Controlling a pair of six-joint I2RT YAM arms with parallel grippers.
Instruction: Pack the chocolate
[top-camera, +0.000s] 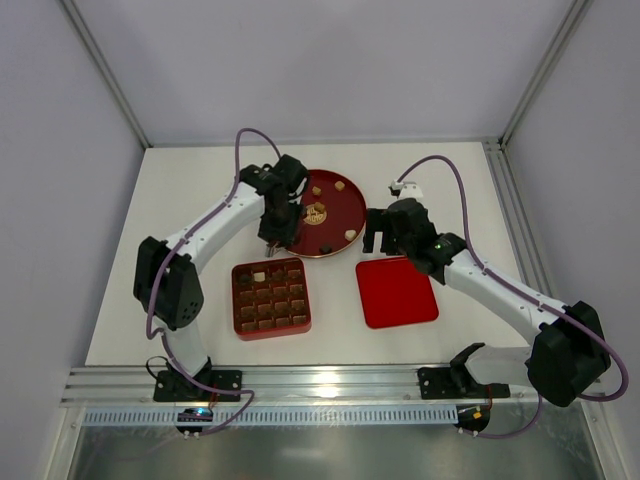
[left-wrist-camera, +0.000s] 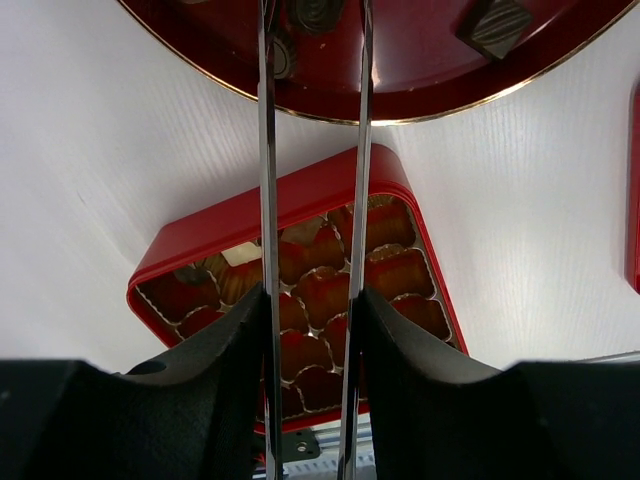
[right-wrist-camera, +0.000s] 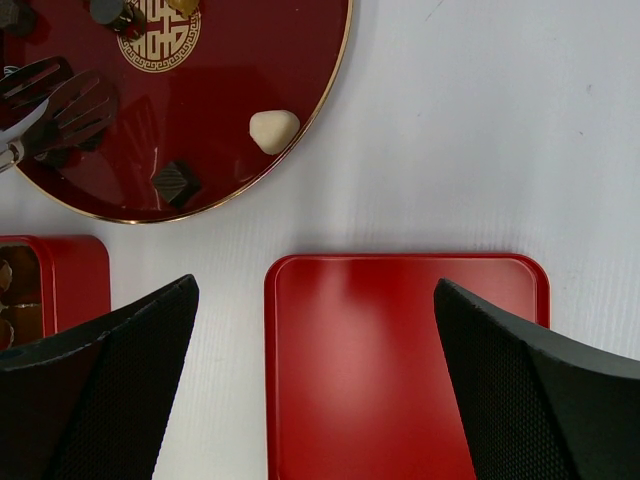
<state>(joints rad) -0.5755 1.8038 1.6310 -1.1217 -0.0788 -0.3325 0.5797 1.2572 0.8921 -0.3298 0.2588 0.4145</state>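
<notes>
Several chocolate pieces lie on a round red plate (top-camera: 336, 215): a cream one (right-wrist-camera: 273, 130), a dark striped one (right-wrist-camera: 175, 182) and others. The square red tray (top-camera: 272, 331) in front of it holds a cream piece (left-wrist-camera: 240, 255) and a dark piece (left-wrist-camera: 190, 272) in its back row. My left gripper (top-camera: 275, 225) is shut on metal tongs (left-wrist-camera: 268, 150). Their tips reach over the plate's near part, beside a round dark piece (left-wrist-camera: 315, 12). My right gripper (top-camera: 385, 235) is open and empty above the back edge of the flat red lid (right-wrist-camera: 400, 370).
The lid (top-camera: 396, 292) lies flat to the right of the tray. The tongs' forked tips (right-wrist-camera: 50, 100) show over the plate in the right wrist view. White walls stand on three sides, and a metal rail (top-camera: 330, 385) runs along the table's near edge.
</notes>
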